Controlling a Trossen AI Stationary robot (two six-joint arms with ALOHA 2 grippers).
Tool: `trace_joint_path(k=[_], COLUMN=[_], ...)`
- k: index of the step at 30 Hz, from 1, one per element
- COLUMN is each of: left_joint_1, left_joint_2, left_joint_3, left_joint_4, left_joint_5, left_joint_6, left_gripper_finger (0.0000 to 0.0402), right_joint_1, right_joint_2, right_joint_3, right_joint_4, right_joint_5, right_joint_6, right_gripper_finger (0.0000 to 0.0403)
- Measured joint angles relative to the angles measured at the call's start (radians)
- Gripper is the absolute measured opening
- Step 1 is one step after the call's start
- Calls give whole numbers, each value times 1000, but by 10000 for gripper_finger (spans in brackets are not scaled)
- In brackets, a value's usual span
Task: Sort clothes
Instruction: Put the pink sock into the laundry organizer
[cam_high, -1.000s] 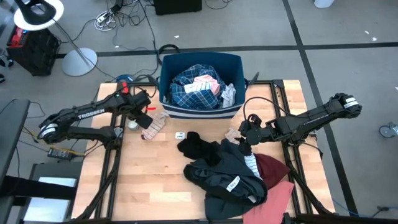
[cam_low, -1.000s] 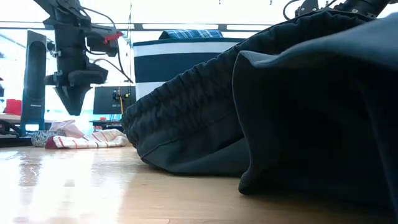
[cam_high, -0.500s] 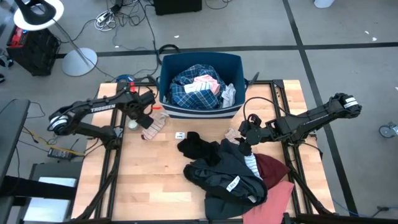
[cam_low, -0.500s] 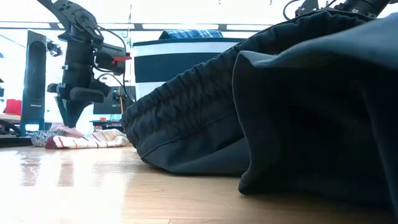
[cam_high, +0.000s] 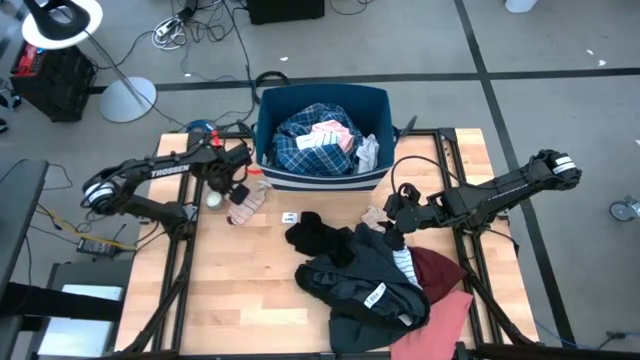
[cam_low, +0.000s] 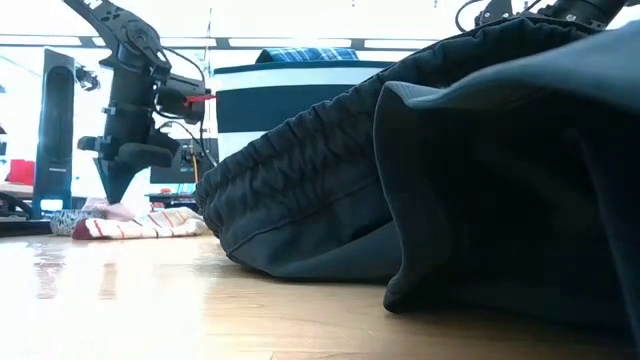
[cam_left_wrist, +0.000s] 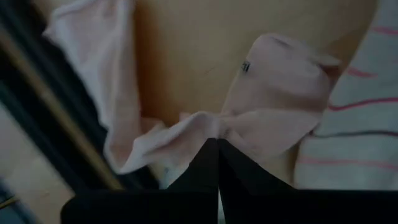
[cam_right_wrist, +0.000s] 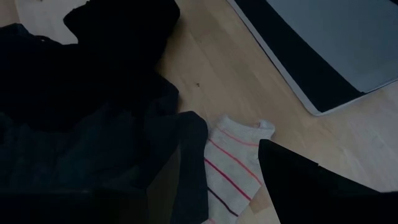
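Note:
My left gripper (cam_high: 233, 192) points down at the table's far left, in front of the navy bin (cam_high: 268, 150), and is shut on a pale pink garment (cam_left_wrist: 273, 93). A striped sock (cam_high: 251, 203) lies flat beside it. The bin holds blue plaid and other clothes (cam_high: 315, 135). My right gripper (cam_high: 396, 232) hangs open over the edge of a pile: a black piece (cam_high: 318, 235), dark grey (cam_high: 365, 280), maroon (cam_high: 440, 270) and salmon pink (cam_high: 447, 318). Another striped sock (cam_right_wrist: 231, 163) lies below its fingers. My left gripper pinches a bunched fold of the pale pink garment (cam_left_wrist: 208, 127) between its two fingertips. It comes from above, pointing down. The cloth spreads out slack to both sides of the fingers and lies on the table (cam_low: 108, 211).
The bin's rim stands close behind the left gripper. A small white tag (cam_high: 290, 217) lies on the bare wood. The table's near left (cam_high: 240, 300) is bare wood. The dark grey garment (cam_low: 450, 180) fills most of the low view.
My left gripper has sunk toward the table and a little toward the bin, down onto the pale pink garment beside the striped sock; its fingers now stand shut on that cloth. The cloth lies where it was.

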Motion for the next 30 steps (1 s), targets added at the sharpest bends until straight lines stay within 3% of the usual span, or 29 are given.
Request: trace_joint_path(k=[9,17,23,30], left_joint_1=[-30,-71,-94,-112], left_joint_2=[-145,-314,-357,-309], left_joint_3=[158,380,545,635], left_joint_4=[-169,-164,-63,224], left_joint_5=[-37,-84,-93,-74], left_joint_6=[-24,-50,-31,36], left_gripper_finger=[1,0,0,0], right_joint_1=[-3,-8,-19,-25], right_joint_2=[0,0,0,0], right_joint_3=[0,0,0,0], right_joint_4=[-2,1,6,9], right_joint_5=[0,0,0,0], right_joint_6=[-6,-6,-7,-6], right_gripper_finger=[217,217,217,217])
